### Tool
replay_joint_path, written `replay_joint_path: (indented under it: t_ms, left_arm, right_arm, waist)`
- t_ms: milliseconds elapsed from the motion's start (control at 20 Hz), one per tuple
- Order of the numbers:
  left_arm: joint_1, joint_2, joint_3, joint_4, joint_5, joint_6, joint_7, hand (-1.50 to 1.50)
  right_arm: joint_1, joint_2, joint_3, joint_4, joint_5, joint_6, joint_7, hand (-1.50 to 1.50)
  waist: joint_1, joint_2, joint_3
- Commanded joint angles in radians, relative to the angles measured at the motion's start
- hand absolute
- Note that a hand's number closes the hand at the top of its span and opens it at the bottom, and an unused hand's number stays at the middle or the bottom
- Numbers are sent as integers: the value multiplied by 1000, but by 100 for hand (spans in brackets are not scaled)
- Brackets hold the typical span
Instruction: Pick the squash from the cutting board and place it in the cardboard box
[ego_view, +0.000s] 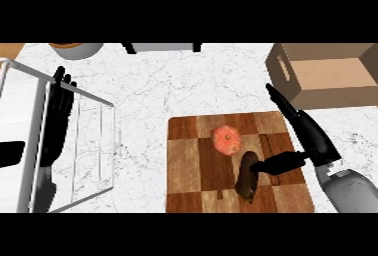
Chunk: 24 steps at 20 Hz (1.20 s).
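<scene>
Checkered brown wooden cutting board (193, 165): bearing a dark elongated squash (246, 176) beside a round orange-pink fruit (226, 139). Open tan cardboard box (330, 75): upper right, well apart. Right hand (308, 137): fingers straight, thumb touching squash. Left hand (57, 110): resting at left, fingers straight.

Open marble counter (184, 80) between cutting board (236, 162) and cardboard box (328, 72); nothing standing on that stretch. Box open at the top, near wall toward the board, a slot in its left wall. Right hand (306, 135) stretched along the board's right edge, fingers straight, thumb just beside the dark squash (247, 175). Orange fruit (227, 140) just up-left of the squash, close beside it. Wire rack (70, 145) filling the left side, with left hand (55, 117) behind its wires. Bowl (77, 49) at far upper left, well apart.
</scene>
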<state>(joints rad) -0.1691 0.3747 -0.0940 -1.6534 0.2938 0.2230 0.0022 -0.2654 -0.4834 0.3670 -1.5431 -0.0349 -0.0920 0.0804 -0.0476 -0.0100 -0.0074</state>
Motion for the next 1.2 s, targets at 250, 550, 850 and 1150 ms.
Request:
replay_joint_path:
  t_ms: [250,550,850,1150]
  left_arm:
    - [16,30,-186,64,-108,-102,43,0]
    - [-4,25,-207,83,-122,-125,37,0]
    - [-37,8,-210,103,-123,-122,37,0]
    - [-51,-5,-232,120,-133,-130,42,0]
  right_arm:
    - [18,-168,186,-65,552,-201,-81,-150]
    - [18,-228,214,-249,656,-103,159,-150]
    - [-8,-231,263,-443,542,168,396,-150]
    - [-14,-149,301,-494,510,251,592,-150]
  waist:
    - [-33,2,6]
    - [-18,0,3]
    - [-2,5,3]
    - [21,10,5]
